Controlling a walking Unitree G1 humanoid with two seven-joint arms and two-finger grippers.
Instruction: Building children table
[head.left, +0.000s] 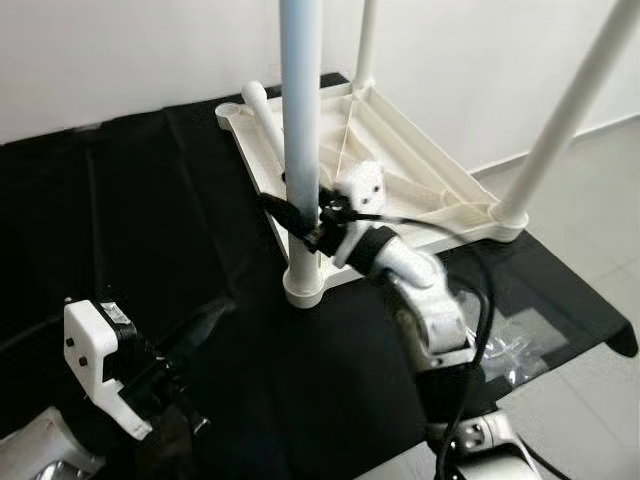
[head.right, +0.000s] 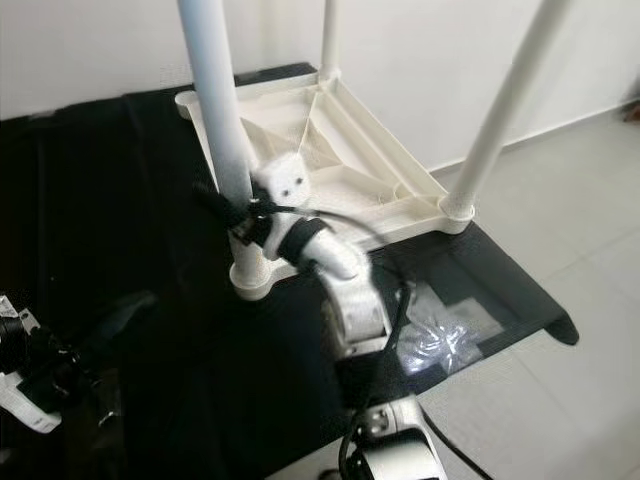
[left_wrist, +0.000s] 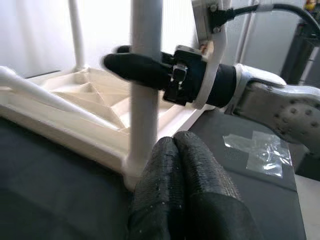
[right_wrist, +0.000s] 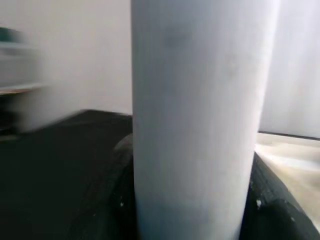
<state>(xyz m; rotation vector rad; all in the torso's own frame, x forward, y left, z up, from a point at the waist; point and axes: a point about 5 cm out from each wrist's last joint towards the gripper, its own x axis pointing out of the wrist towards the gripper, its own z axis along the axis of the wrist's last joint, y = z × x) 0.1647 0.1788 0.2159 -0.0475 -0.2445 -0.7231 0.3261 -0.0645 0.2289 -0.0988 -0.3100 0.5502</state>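
Here the white children's table top (head.left: 400, 160) lies upside down on a desk covered with black cloth (head.left: 150, 220), its ribbed underside facing up. Three white legs stand upright in its corner sockets: the near leg (head.left: 300, 130), a far leg (head.left: 366, 45) and a leg at the right corner (head.left: 570, 110). A fourth leg (head.left: 262, 118) lies loose, resting across the far-left part of the underside.

The right gripper (head.left: 300, 218) has its jaws closed around the near leg low down, just above the socket; in the left wrist view one black finger reaches across the leg, and in the right wrist view the leg (right_wrist: 197, 115) stands between the two black fingers (right_wrist: 270, 200), which press against it on either side. The silver right arm (head.left: 430, 310) reaches in from the near right, with a black cable looping beside it.

The left gripper (left_wrist: 186, 185) hovers low over the black cloth, near the socketed corner but apart from it, its jaws pressed together and holding nothing. Beyond the right arm, on the desk's right side, clear tape is stuck in crossed strips.
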